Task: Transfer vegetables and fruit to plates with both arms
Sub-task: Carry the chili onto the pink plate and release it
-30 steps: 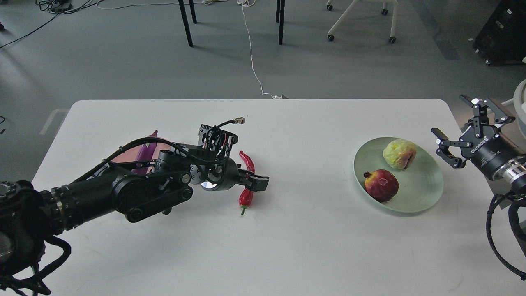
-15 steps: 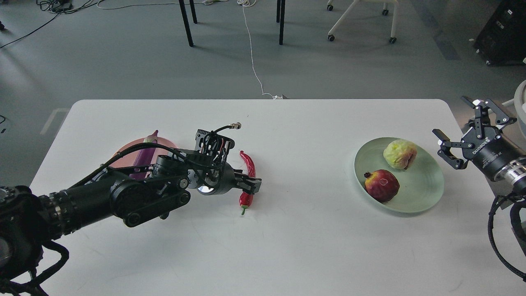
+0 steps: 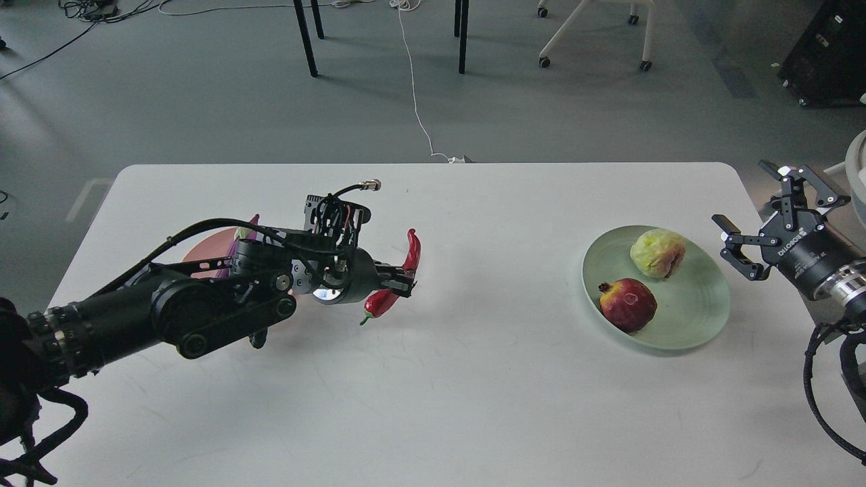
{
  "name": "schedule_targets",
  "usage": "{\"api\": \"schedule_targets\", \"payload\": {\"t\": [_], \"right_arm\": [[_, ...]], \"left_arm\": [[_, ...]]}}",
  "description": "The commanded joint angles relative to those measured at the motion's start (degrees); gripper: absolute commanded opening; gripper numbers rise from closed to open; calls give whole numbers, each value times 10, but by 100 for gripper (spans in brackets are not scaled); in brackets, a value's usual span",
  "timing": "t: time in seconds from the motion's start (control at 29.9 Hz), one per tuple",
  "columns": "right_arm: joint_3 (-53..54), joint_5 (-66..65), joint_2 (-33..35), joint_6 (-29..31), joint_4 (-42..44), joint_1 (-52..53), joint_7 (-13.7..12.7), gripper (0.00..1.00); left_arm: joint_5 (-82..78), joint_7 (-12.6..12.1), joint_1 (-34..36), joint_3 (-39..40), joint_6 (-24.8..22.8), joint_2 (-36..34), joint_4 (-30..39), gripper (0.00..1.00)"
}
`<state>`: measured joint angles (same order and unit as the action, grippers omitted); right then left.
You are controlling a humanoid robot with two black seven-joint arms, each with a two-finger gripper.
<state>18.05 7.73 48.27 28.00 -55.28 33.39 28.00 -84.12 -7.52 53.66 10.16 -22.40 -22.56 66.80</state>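
Note:
My left gripper [image 3: 403,281] is shut on the red chili pepper [image 3: 410,255] and holds it tilted above the white table, near the middle left. Behind my left arm lies the pink plate [image 3: 203,251], mostly hidden, with the purple eggplant [image 3: 238,242] on it. The mint green plate [image 3: 703,297] at the right holds the dark-red pomegranate [image 3: 628,304] and the pale yellow-green fruit [image 3: 657,253]. My right gripper [image 3: 778,213] is open and empty, off the table's right edge beside the green plate.
The white table [image 3: 473,392] has a rounded far right corner and an edge near my right gripper. On the floor beyond it are black table legs, a white cable [image 3: 416,101] and a wheeled chair base [image 3: 595,34].
My left gripper closed on the chili pepper, lifted it off the table and drew back to the left with it. The right arm has hardly moved.

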Motion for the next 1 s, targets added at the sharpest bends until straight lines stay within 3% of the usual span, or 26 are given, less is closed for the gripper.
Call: {"api": "schedule_targets", "payload": {"t": [0.0,0.2,0.5,0.57,0.6,0.64,0.7,0.87,0.97], "right_arm": [[3,0,-3,0,1,0,0,98],[3,-4,-6,0,2,0,0,98],[4,-11,-5,0,1,0,0,98],[4,-11,-5,0,1,0,0,98],[4,-11,-5,0,1,0,0,98],[4,-11,-5,0,1,0,0,98],[4,-11,-5,0,1,0,0,98],[4,-11,-3,0,1,0,0,98],[6,-11,-3,0,0,0,0,98]], "left_arm": [[2,7,5,0,0,-91,45,9],[-1,20,-28,-15,-1,-201,56,10],[-12,22,-56,-13,-6,-219,50,16],[-11,22,-56,-8,-4,-217,50,38],[-10,23,-56,-7,-3,-216,50,59],[-10,23,-55,-7,-3,-217,50,73],[-10,24,-55,-6,-3,-219,50,87],[-4,36,-50,8,-4,-220,51,91],[4,50,-49,67,-3,-218,58,93]]}}
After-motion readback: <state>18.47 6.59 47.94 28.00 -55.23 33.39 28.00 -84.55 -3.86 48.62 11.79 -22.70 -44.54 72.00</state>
